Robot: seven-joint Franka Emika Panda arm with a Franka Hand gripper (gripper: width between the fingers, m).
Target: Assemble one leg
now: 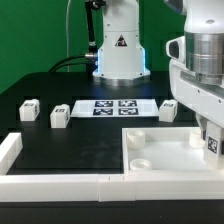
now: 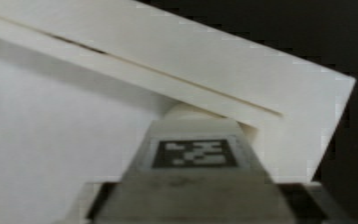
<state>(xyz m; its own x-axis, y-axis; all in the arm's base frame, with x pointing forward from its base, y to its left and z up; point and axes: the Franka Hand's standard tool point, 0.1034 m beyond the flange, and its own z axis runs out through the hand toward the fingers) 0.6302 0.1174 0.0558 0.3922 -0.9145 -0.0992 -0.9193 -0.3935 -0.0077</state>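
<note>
Down low, tool gripping leg, over square panel

Gripper over square panel — 3 legs loose on table; marker board behind.

The flat black table carries the thin flat white marker board with its black-and-white tags near the middle; three small stubby white plastic legs stand on it, one toward the exterior view's left, a second just beside the board, a third off the board's other end. A large white square tray-like panel lies toward the exterior view's right; long white bars lie along the near edge, seemingly touching the panel, though the picture is too coarse to be sure.
</note>
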